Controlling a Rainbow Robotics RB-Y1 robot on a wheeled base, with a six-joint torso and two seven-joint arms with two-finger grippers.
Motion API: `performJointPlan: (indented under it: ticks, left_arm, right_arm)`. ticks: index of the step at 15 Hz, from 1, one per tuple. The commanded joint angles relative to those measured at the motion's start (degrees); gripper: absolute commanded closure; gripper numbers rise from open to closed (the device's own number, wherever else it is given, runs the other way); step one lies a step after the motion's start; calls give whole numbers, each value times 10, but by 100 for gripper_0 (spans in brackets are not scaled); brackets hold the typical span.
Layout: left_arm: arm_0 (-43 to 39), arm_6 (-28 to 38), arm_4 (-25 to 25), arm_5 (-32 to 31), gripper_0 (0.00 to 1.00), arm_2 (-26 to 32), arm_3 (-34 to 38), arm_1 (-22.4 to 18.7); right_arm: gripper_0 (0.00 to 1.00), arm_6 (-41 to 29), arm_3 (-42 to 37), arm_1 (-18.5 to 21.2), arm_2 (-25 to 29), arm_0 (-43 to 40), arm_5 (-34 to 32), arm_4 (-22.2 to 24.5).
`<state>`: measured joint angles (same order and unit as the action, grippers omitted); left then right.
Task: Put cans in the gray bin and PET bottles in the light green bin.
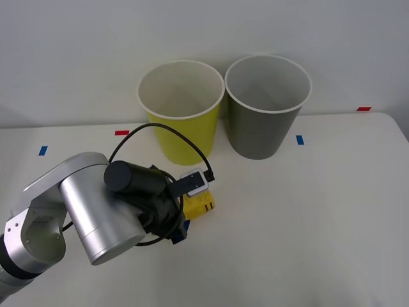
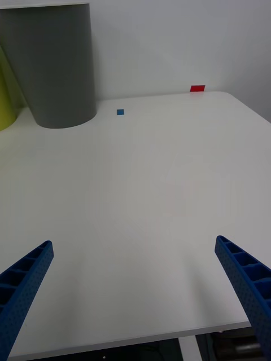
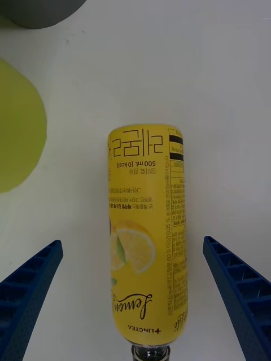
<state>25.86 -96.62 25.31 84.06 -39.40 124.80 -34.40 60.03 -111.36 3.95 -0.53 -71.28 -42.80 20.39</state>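
A PET bottle (image 3: 144,225) with a yellow lemon label lies on its side on the white table, between the two blue fingers of my left gripper (image 3: 131,242). The gripper is open, with a gap on each side of the bottle. In the front view the left wrist covers most of the gripper (image 1: 185,222), and the bottle's (image 1: 201,203) end sticks out just in front of the light green bin (image 1: 181,109). The gray bin (image 1: 265,105) stands right of it, almost touching. My right gripper (image 2: 134,245) is open over bare table, with the gray bin (image 2: 53,67) far off. Cans are out of view.
Small blue tape marks (image 1: 300,139) and red tape marks (image 1: 363,109) lie on the table near the back. A black cable (image 1: 160,131) loops from the left wrist in front of the light green bin. The table's front edge runs close to the right gripper.
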Motion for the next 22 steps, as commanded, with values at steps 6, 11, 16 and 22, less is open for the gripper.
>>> performJointPlan:
  ticks: [6, 11, 16, 22]
  left_arm:
    - [67, -48, 6, 40, 15, -1, -124, 89]
    - [86, -71, -1, 66, 15, -1, -178, 128]
    - [88, -74, -19, 85, 15, 0, -194, 151]
    - [88, -80, -47, 85, 15, 0, -244, 187]
  right_arm:
    - [0, 0, 0, 0, 0, 0, 0, 0]
    - [0, 0, 0, 0, 0, 0, 0, 0]
    - [0, 0, 0, 0, 0, 0, 0, 0]
    - [0, 0, 0, 0, 0, 0, 0, 0]
